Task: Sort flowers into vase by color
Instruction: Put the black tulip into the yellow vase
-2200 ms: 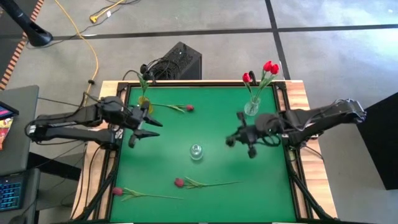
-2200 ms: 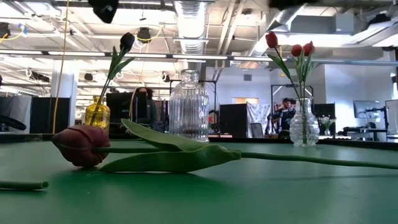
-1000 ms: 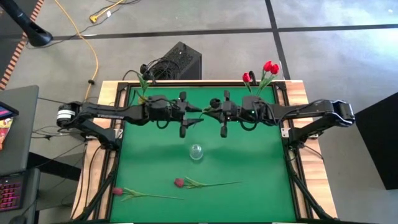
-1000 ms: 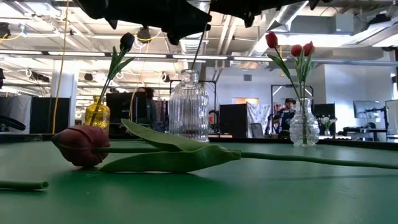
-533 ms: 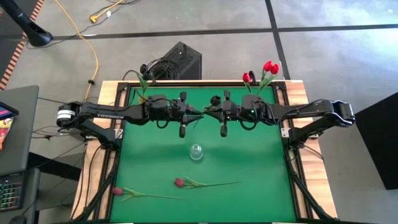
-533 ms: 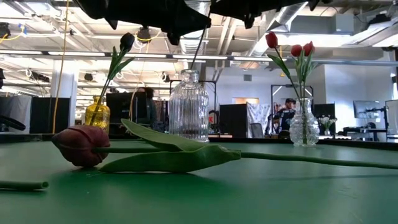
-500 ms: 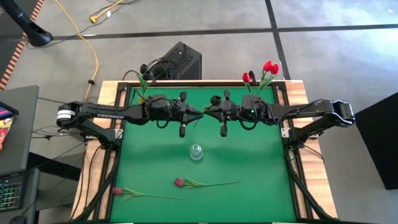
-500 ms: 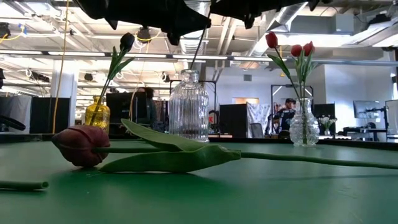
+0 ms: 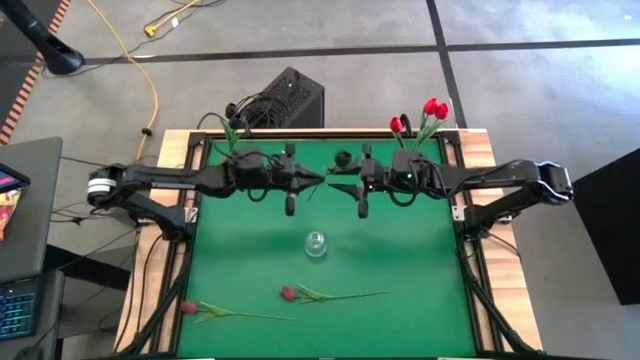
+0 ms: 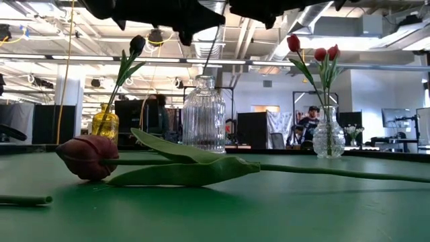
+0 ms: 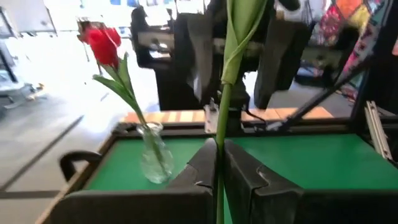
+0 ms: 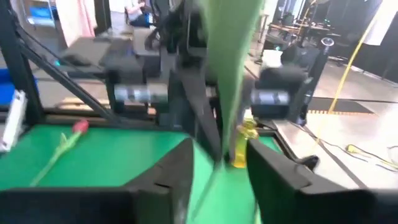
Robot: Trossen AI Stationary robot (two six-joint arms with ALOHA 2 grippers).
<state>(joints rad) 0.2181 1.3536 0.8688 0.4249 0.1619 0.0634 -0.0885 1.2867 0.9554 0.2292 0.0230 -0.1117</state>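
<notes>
Above the table's far middle my left gripper (image 9: pixel 320 180) is shut on a flower's green stem (image 11: pixel 217 155). My right gripper (image 9: pixel 336 181) faces it, open, with the flower's leaf (image 12: pixel 229 68) between its fingers; I cannot tell whether they touch it. The flower's dark head shows above the grippers. A ribbed clear vase (image 9: pixel 316 243) stands mid-table below them. Two flowers (image 9: pixel 288 293) (image 9: pixel 188 308) lie flat near the front. Red tulips (image 9: pixel 432 106) stand in a glass vase (image 11: pixel 152 155) at the far right. A dark tulip (image 10: pixel 136 44) stands in a yellow vase (image 10: pixel 105 122) at the far left. My left gripper pinches the stem (image 11: pixel 217 177) between its two fingers, which reach level from the table's left side and lie across it. The flower stands roughly upright, its leaf (image 11: pixel 241 28) above the fingers. Its lower stem (image 10: pixel 211 50) hangs clear over the ribbed vase.
Another flower (image 12: pixel 69 138) lies on the green mat (image 9: pixel 400 260) near the far edge. A black box (image 9: pixel 290 97) and cables sit behind the table. The room beyond holds desks and people.
My left gripper has shut on the stem and my right gripper has opened off it, having moved in toward the table's far middle. The flower stays upright between them above the ribbed vase.
</notes>
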